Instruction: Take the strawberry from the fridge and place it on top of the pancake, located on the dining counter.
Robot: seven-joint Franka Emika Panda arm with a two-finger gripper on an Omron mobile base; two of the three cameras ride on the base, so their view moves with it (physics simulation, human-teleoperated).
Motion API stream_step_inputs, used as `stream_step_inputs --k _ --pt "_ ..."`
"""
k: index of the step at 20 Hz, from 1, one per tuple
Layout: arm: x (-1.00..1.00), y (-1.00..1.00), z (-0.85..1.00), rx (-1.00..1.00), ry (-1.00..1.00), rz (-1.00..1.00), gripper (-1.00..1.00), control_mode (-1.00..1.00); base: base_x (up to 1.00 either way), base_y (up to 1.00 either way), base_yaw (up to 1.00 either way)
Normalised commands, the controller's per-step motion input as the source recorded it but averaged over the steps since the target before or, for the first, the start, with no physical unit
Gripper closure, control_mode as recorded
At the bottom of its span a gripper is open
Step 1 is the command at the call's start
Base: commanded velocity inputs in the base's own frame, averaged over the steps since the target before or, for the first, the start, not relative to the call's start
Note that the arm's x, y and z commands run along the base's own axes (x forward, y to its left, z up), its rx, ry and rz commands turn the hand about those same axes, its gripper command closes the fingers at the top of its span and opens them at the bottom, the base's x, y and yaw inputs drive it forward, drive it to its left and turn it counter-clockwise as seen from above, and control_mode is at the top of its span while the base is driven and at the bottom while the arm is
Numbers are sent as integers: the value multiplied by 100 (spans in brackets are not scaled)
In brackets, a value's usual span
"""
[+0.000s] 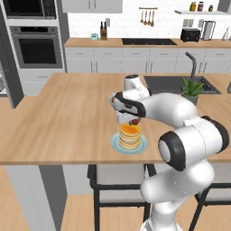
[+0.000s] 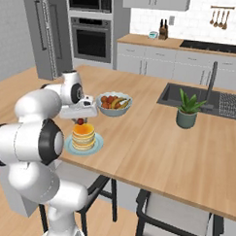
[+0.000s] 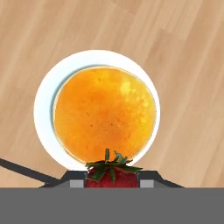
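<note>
the fridge [image 2: 43, 31] stands tall and grey at the far left, both doors shut, well back from the action. in front of it stretches the dining counter [image 1: 67, 122], a long light-wood slab with a dark stool [image 1: 119, 182] tucked under its near edge. the white arm [image 1: 180, 131] reaches over that near edge. beyond it sits a grey fruit bowl [image 2: 113, 104] with bananas and round red fruit, and further right a small potted plant [image 2: 187, 112] beside the sink [image 2: 198, 99]. near the counter's front edge is the pale plate [image 1: 115, 143], and on it the pancake [image 1: 130, 136], a short stack glazed orange on top. right above the stack hangs the gripper [image 3: 112, 180], fingers pinched in on the strawberry [image 3: 112, 175], red with its green cap showing, held just over the pancake and not touching it.
</note>
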Motion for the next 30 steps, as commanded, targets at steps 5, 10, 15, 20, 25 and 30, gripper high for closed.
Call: stream_step_inputs --k 5,10,15,20,25,30 --pt "3 0 -12 0 0 0 100 -100 0 0 0" --pt "0 2 -15 0 0 0 100 -100 0 0 0" --pt "3 4 -10 0 0 0 100 -100 0 0 0" --pt "2 5 -15 0 0 0 100 -100 0 0 0" --pt "1 4 -18 0 0 0 100 -100 0 0 0" --pt "1 0 2 0 0 0 100 -100 0 0 0"
